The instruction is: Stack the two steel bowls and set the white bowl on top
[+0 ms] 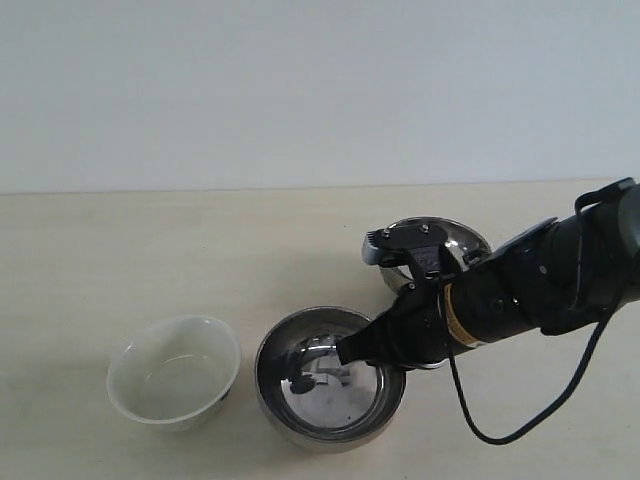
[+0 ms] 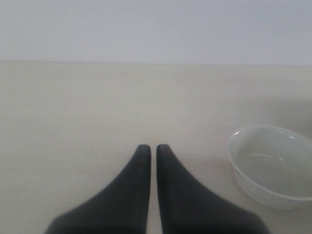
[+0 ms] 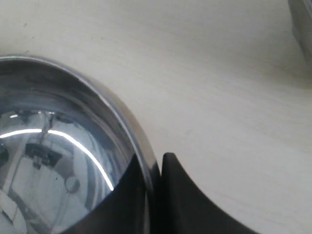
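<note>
At the near left the white bowl [image 1: 175,375] sits upright, with bare table [image 1: 150,250] open to its left and beyond it. Just to its right, across a narrow gap, stands the near steel bowl [image 1: 320,388]. Your right gripper [image 1: 350,352] is clamped on that bowl's right rim, one finger inside and one outside. Your left gripper [image 2: 150,148], seen only in its wrist view, has its fingers pressed almost together on nothing. Farther back on the right, the far steel bowl [image 1: 465,243] is partly hidden behind the right arm. You can't read the print on that arm's yellow band [image 1: 455,315].
</note>
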`<state>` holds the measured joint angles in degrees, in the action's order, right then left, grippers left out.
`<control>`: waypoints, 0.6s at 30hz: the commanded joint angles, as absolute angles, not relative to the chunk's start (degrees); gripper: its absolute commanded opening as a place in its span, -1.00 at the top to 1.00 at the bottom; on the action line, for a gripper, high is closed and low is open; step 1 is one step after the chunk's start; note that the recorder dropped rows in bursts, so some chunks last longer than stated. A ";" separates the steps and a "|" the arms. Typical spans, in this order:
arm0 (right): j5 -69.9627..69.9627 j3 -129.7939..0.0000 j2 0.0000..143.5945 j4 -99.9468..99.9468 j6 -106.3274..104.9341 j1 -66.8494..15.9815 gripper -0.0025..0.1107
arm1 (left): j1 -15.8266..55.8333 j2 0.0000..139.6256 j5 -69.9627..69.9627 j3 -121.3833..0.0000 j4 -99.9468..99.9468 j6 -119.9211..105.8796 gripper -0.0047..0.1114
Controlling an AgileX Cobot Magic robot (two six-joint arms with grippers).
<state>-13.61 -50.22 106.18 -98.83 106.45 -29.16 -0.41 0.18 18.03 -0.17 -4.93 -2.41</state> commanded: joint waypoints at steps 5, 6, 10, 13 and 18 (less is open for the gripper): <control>-15.39 -50.71 105.87 -99.71 101.57 -29.17 0.63 | -0.12 0.00 17.60 0.00 -4.93 -2.14 0.85; -15.67 -50.86 105.87 -99.71 101.57 -29.17 0.48 | -0.12 0.00 17.60 0.00 -4.93 -2.14 0.85; -15.15 -51.61 105.87 -99.56 102.06 -29.17 -0.19 | -0.12 0.00 17.60 0.00 -4.93 -2.14 0.85; -14.73 -52.37 105.75 -99.68 101.80 -29.17 -0.21 | -0.12 0.00 17.60 0.00 -4.93 -2.14 0.85; -13.22 -54.72 104.05 -99.68 101.80 -29.17 -0.21 | -0.12 0.00 17.60 0.00 -4.93 -2.14 0.85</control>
